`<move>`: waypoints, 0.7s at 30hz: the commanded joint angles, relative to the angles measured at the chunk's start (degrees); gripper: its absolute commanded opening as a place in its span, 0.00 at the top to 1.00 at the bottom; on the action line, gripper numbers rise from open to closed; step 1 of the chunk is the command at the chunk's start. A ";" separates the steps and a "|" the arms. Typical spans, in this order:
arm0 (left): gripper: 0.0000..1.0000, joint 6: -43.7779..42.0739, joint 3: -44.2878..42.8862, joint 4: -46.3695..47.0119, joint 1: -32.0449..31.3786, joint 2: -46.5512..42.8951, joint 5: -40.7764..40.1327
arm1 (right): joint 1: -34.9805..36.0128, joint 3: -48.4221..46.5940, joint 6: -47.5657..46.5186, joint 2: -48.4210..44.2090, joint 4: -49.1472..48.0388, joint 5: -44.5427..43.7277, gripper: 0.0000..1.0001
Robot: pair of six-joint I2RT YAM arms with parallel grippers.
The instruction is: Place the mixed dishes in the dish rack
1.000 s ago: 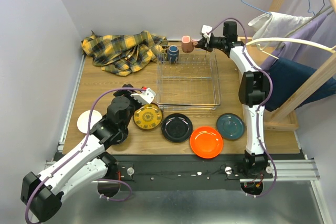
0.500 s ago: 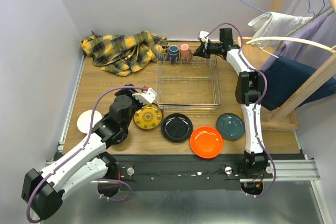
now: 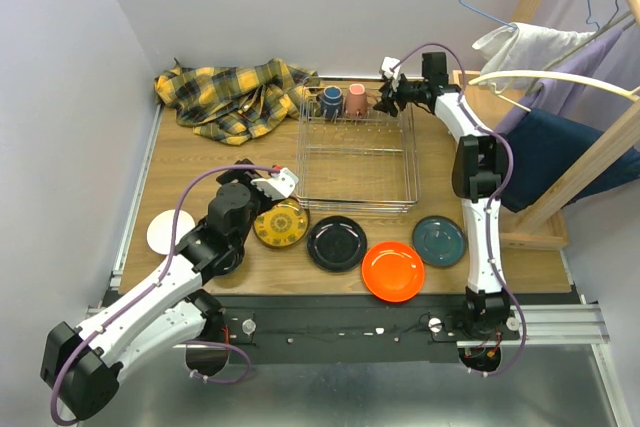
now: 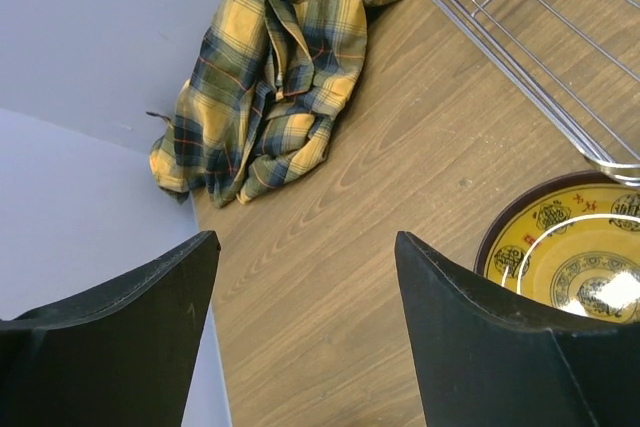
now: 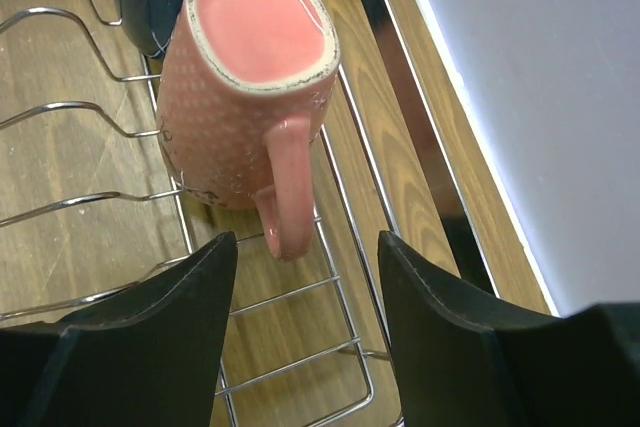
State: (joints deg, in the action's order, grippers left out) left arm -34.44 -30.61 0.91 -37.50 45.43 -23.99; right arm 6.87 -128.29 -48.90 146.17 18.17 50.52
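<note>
Near edge of table: row of flat dishes, L to R: white dish (plate or bowl, can't tell), yellow patterned plate, black plate, orange plate, teal plate. None of these is in the rack yet. L gripper hovers just past the yellow patterned plate's far-left rim. Wrist view: fingers apart, nothing betw. them; the plate sits off to the right of the gap, not touching. Plate is round & lies flat, so no long axis to line up w/. Judgement: the grab has to be on the rim, jaws dropped over the edge. L arm is clearly the nearer one for this plate; R arm reaches out to the far end. Mid-table: dish rack, its near rail just beyond the yellow & black plates, main bay bare wire. Far row of rack: blue cup & pink cup side by side, touching or nearly. R gripper is just right of the pink cup. Wrist view: fingers spread; the cup sits on the tines w/ handle pointing back into the gap, clear space either side of it, so not gripped. Far left: plaid cloth, not part of the job. Est.: two cups loaded, plates left. Next is likely the yellow one, to be carried far-right into the rack.
</note>
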 commanded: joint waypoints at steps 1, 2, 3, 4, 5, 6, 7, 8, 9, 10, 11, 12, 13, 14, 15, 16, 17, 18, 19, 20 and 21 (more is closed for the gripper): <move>0.17 1.12 -0.24 4.27 0.40 -1.22 1.40 | 0.07 0.14 -0.49 -6.24 3.09 -3.32 0.32; 0.15 1.13 -0.76 3.93 0.67 -1.05 2.01 | 0.07 0.23 -0.40 -7.29 3.62 -3.50 0.32; 0.14 1.21 -2.25 3.06 1.02 -1.04 2.97 | 0.16 0.67 -0.23 -9.22 3.62 -4.11 0.32; 0.14 1.47 -3.13 2.09 1.37 -0.61 3.94 | 0.16 0.93 0.47 -10.45 3.80 -4.38 0.32; 0.13 2.00 -4.10 -0.62 2.42 -0.34 6.12 | 0.24 1.28 1.00 -11.51 4.06 -4.64 0.32; 0.12 2.87 -6.63 -2.64 3.12 0.01 7.28 | 0.42 1.64 1.70 -13.87 4.06 -5.17 0.31; 0.11 5.23 -8.05 -4.84 4.09 1.23 9.12 | 0.42 2.77 2.58 -15.02 4.32 -5.26 0.31; 0.11 6.47 -9.54 -9.56 5.49 1.94 12.44 | 0.77 3.56 3.20 -16.25 4.33 -5.26 0.31; 0.11 7.79 -12.34 -11.78 7.77 2.64 14.39 | 0.95 4.70 4.07 -17.75 3.98 -6.04 0.30; 0.11 9.20 -13.67 -13.98 9.18 3.86 16.15 | 1.21 8.02 6.08 -20.46 3.37 -6.48 0.30; 0.10 10.86 -14.64 -17.48 10.24 4.22 17.82 | 1.73 9.79 6.97 -22.22 1.88 -7.01 0.30; 0.09 11.32 -15.26 -18.56 10.86 4.40 20.97 | 2.09 11.99 7.59 -23.55 1.00 -8.15 0.30; 0.09 11.32 -15.18 -19.18 11.30 3.71 22.04 | 2.26 13.84 8.12 -25.82 0.12 -8.77 0.30; 0.08 10.71 -14.83 -19.80 11.30 3.09 22.84 | 2.44 17.25 8.38 -26.80 -1.81 -9.38 0.30; 0.07 10.36 -14.39 -20.24 11.30 2.56 23.98 | 2.79 18.59 8.74 -27.42 -2.70 -10.35 0.30; 0.07 10.09 -14.74 -21.20 11.30 1.86 25.29 | 2.79 19.30 10.04 -28.12 -3.14 -10.44 0.30; 0.07 9.92 -15.18 -23.30 11.39 1.59 25.39 | 2.71 19.83 11.19 -29.00 -3.14 -10.53 0.30; 0.07 9.83 -15.53 -24.28 11.57 1.33 25.31 | 2.79 19.83 12.42 -29.53 -2.62 -10.36 0.30; 0.07 9.39 -16.40 -25.59 11.74 0.89 25.13 | 2.97 19.83 14.08 -30.23 -1.83 -9.66 0.27; 0.08 9.04 -16.93 -28.56 12.35 0.89 24.70 | 3.14 20.18 14.80 -32.15 -0.17 -9.39 0.24; 0.09 7.99 -17.46 -30.59 12.62 0.89 24.43 | 3.93 22.10 15.50 -33.39 0.28 -9.13 0.23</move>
State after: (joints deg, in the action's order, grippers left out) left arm -25.67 -45.12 -18.65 -26.30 47.79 -3.01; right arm 10.00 -110.72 -39.70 115.79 15.90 42.83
